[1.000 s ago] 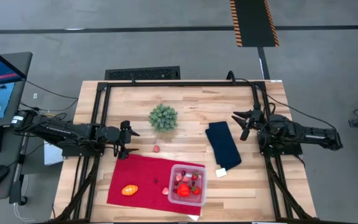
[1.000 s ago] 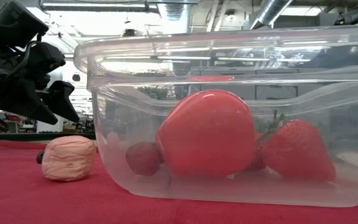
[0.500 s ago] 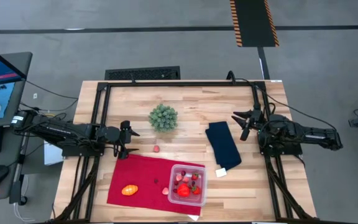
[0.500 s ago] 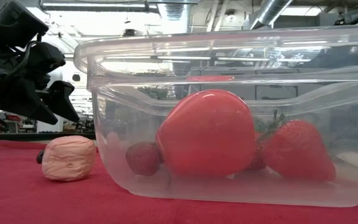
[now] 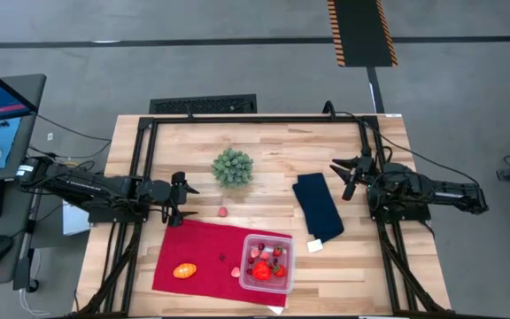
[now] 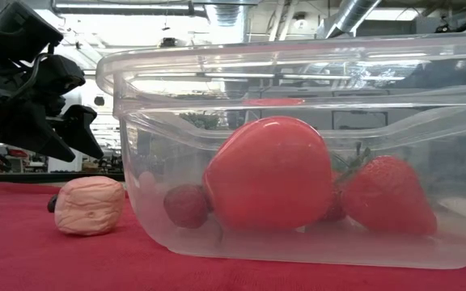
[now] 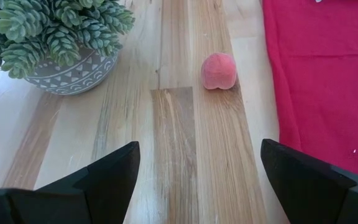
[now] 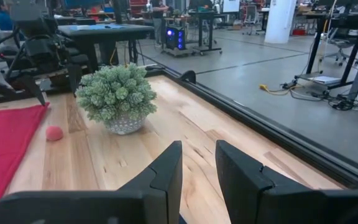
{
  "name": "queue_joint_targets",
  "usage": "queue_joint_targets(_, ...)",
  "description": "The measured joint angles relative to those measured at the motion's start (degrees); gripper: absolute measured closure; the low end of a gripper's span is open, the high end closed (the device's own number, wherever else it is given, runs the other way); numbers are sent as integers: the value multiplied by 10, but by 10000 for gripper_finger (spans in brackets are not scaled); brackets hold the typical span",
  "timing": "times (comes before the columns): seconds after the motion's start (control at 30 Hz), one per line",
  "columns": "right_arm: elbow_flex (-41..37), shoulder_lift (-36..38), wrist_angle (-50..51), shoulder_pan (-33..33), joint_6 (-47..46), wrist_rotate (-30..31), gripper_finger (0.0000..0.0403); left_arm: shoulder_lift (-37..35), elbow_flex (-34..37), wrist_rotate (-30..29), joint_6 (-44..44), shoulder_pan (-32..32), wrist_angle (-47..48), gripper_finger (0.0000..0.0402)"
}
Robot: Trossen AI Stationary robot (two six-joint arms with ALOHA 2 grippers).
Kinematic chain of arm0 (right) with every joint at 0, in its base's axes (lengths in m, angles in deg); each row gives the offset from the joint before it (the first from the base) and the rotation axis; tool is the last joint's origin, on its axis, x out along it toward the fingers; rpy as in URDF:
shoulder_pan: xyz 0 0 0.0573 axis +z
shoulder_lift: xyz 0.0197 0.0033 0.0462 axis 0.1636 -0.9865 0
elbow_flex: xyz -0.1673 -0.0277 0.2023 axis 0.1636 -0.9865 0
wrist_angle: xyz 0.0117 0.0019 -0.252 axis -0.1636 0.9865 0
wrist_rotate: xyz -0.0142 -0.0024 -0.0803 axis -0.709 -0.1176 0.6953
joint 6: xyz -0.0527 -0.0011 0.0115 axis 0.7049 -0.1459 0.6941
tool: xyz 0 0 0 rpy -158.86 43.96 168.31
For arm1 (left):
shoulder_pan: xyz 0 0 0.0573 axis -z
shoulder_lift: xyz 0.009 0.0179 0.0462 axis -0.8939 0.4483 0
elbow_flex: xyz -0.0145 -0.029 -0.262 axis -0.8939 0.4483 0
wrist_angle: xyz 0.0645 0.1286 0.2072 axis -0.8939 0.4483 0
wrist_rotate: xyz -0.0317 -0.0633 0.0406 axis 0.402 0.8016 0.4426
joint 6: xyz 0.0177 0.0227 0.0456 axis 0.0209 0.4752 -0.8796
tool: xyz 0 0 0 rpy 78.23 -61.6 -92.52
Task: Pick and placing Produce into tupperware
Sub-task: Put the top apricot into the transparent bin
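While both arms hung at the table's sides, the clear pink-tinted square plastic tupperware (image 5: 266,262) sat on the flat red cloth (image 5: 204,248) at the front, holding a large red toy fruit (image 6: 269,174), a strawberry (image 6: 387,196) and a small dark red piece (image 6: 186,205). An orange oval toy (image 5: 184,270) and a pale pink lump (image 6: 89,205) lay on the cloth outside the tupperware. A small pink peach (image 7: 219,70) rested on bare wood near the green potted succulent (image 5: 233,167). The left gripper (image 5: 184,199) was spread wide and empty beside the cloth's corner. The right gripper (image 5: 350,175), fingers slightly parted and empty, hovered by the dark blue folded cloth (image 5: 318,206).
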Motion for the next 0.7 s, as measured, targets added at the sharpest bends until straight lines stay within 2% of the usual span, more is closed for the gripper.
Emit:
queue_joint_targets(0.1,0,0,0,0,0,0,283,0,0,0,-8,0,-4,75)
queue_joint_targets(0.23,0,0,0,0,0,0,283,0,0,14,128,0,-50,75)
queue_joint_targets(0.43,0,0,0,0,0,0,283,0,0,-65,368,1,-163,75)
queue_joint_targets(0.53,0,0,0,0,0,0,283,0,0,-101,488,2,-190,75)
queue_joint_targets(0.6,0,0,0,0,0,0,283,0,0,-122,517,2,-190,75)
queue_joint_targets(0.7,0,0,0,0,0,0,283,0,0,-202,521,2,-186,75)
